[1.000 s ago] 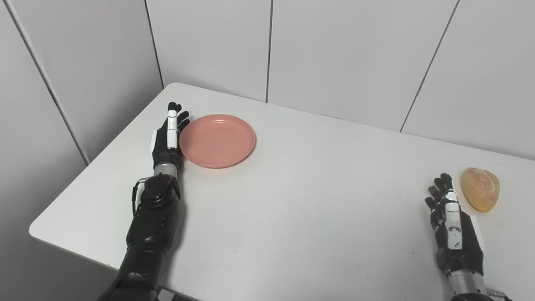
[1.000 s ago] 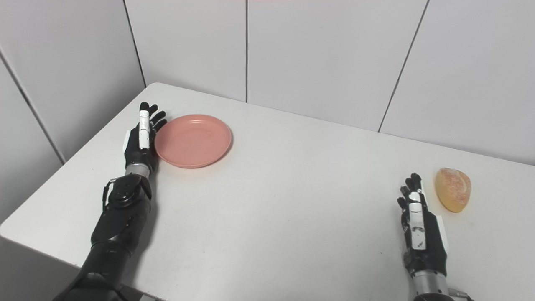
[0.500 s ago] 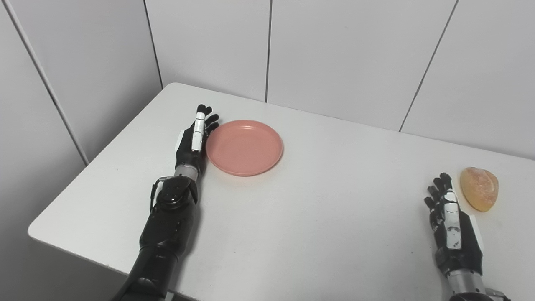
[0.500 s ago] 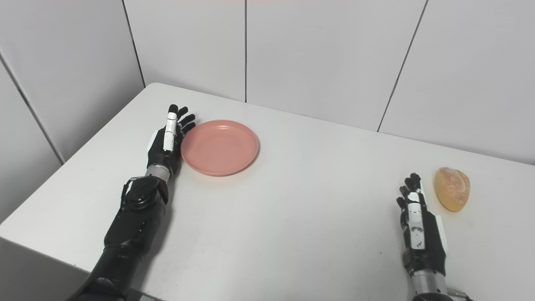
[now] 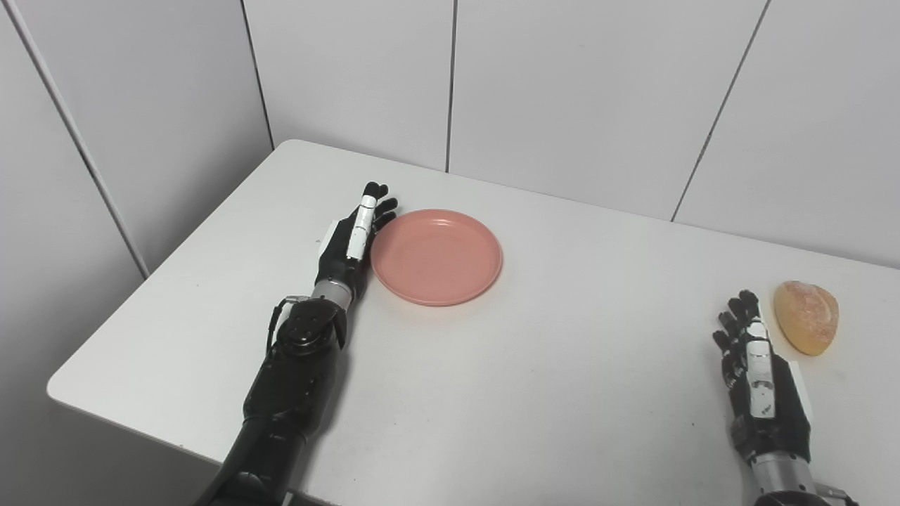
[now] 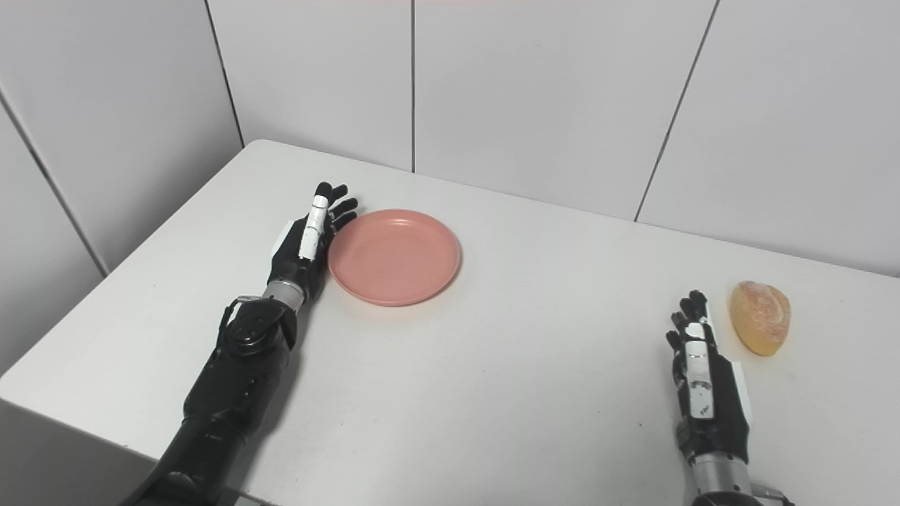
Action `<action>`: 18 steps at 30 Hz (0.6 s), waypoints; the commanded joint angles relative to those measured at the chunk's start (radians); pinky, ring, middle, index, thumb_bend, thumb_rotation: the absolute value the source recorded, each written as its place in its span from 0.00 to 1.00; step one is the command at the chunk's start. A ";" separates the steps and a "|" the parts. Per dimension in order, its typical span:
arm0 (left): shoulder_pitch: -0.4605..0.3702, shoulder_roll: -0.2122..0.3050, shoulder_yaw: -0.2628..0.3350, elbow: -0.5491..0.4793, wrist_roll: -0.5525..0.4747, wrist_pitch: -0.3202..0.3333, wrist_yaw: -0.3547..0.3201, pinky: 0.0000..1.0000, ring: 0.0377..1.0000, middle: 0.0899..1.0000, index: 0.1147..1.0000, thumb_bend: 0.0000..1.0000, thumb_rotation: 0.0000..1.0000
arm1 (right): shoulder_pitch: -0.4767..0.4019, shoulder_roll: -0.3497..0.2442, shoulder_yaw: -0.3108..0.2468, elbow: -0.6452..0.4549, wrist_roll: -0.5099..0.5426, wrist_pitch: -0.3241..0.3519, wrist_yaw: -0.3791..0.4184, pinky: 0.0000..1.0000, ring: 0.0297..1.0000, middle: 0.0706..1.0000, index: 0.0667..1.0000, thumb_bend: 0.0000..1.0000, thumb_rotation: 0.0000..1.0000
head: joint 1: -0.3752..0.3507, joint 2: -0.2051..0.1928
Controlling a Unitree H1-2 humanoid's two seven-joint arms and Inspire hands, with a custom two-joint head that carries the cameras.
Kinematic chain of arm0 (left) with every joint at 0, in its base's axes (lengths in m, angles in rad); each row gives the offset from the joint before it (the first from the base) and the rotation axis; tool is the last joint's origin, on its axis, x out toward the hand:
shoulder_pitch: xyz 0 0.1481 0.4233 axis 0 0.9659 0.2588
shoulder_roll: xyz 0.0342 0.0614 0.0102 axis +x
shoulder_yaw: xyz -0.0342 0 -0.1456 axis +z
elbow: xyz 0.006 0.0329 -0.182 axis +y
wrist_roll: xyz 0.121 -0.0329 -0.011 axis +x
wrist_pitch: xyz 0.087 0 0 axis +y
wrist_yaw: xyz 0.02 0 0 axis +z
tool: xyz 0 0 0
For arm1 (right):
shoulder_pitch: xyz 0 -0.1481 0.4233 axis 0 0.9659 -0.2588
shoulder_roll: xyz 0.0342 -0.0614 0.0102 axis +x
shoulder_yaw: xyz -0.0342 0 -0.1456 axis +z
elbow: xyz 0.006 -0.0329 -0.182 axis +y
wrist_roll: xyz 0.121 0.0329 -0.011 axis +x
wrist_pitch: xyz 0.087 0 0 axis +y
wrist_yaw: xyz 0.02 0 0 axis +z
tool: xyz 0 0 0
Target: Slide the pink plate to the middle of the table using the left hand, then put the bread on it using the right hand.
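The pink plate (image 5: 436, 256) lies flat on the white table (image 5: 534, 379), left of the middle. My left hand (image 5: 351, 242) is open, fingers straight, standing on edge with its palm side against the plate's left rim. The bread (image 5: 806, 317), a round golden bun, sits near the right edge of the table. My right hand (image 5: 756, 379) is open and empty, just left of and nearer than the bread, apart from it. In the right eye view the plate (image 6: 394, 256) and bread (image 6: 760, 318) show the same way.
White panelled walls stand close behind the table and along its left side. The table's left corner (image 5: 56, 386) and front edge are near my left forearm. Bare tabletop lies between the plate and the bread.
My left hand has pushed the pink plate to the right and a little nearer along the table. The right hand and the bread have not moved.
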 commanded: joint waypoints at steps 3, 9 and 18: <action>-0.029 0.009 -0.032 -0.036 0.034 -0.010 -0.037 0.94 0.92 0.91 0.90 0.71 1.00 | -0.007 0.013 0.002 -0.024 -0.008 0.003 -0.013 1.00 1.00 1.00 1.00 0.78 0.95 | -0.002 0.000; -0.020 -0.004 -0.060 -0.068 0.056 0.002 -0.051 0.90 0.92 0.91 0.91 0.69 1.00 | -0.010 0.015 -0.001 -0.024 -0.004 0.003 -0.014 1.00 1.00 1.00 1.00 0.79 0.95 | -0.025 0.007; -0.016 -0.027 -0.085 -0.104 0.063 0.038 -0.074 0.95 0.96 0.96 0.95 0.70 1.00 | -0.007 0.017 0.001 -0.036 -0.020 -0.006 -0.024 1.00 1.00 1.00 1.00 0.75 0.97 | -0.054 0.019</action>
